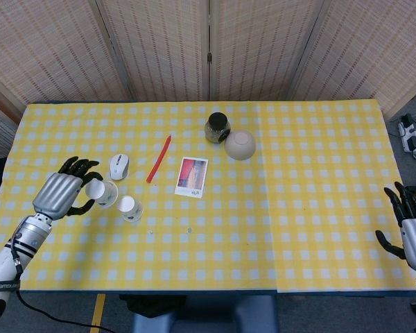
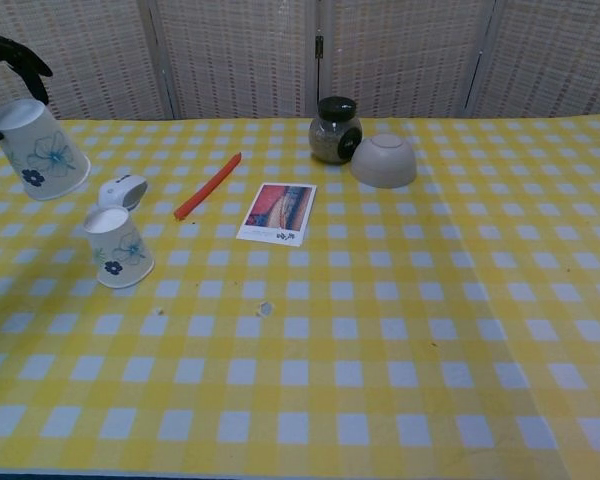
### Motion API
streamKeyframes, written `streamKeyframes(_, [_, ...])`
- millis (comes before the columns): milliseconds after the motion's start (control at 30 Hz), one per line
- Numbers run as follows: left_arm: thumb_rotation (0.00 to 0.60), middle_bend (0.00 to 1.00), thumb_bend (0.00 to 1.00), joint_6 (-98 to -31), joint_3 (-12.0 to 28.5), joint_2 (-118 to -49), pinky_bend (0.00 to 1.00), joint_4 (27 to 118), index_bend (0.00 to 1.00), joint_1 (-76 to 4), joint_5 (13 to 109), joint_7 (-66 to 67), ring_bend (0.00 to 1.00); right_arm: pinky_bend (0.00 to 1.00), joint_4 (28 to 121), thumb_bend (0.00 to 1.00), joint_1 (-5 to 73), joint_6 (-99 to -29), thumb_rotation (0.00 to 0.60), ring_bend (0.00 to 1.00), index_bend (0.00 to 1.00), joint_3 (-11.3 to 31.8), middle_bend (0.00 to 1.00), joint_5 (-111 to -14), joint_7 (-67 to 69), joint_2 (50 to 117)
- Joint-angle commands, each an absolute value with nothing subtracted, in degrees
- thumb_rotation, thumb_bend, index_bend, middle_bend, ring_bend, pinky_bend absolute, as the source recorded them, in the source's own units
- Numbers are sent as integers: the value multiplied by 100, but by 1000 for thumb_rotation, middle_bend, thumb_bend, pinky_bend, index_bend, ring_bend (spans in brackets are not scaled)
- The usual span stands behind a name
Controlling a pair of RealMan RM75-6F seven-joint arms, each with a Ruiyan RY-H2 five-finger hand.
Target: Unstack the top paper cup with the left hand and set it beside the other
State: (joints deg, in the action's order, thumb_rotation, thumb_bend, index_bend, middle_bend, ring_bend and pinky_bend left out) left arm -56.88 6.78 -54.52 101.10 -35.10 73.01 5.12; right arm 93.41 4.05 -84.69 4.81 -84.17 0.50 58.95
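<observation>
Two white paper cups with blue flower prints are apart. One cup (image 1: 131, 208) (image 2: 119, 248) stands on the yellow checked table (image 1: 277, 208), upside down. My left hand (image 1: 59, 195) grips the other cup (image 1: 101, 193) (image 2: 38, 150), tilted and lifted above the table to the left of the standing one. In the chest view only the dark fingertips (image 2: 20, 55) show at the top left edge. My right hand (image 1: 410, 229) hangs off the table's right edge, fingers spread and holding nothing.
A white computer mouse (image 1: 118, 166) (image 2: 123, 190) lies just behind the cups. Further right are a red stick (image 1: 159, 159), a photo card (image 1: 192, 177), a dark-lidded jar (image 1: 217, 127) and an upturned white bowl (image 1: 240, 145).
</observation>
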Motion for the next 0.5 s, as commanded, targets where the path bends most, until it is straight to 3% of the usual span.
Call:
streamKeyframes(33, [600, 157, 444, -5624, 590, -5499, 49, 10005, 404, -3478, 7241, 664, 114, 0, 9339, 339, 411, -8461, 600, 77, 0, 482, 0, -8421, 51, 5896])
streamKeyframes(500, [600, 157, 444, -5293, 374, -6306, 49, 9188, 404, -3473, 6902, 1039, 115, 0, 9368, 338, 403, -8463, 600, 78, 0, 461, 0, -8441, 27, 5897])
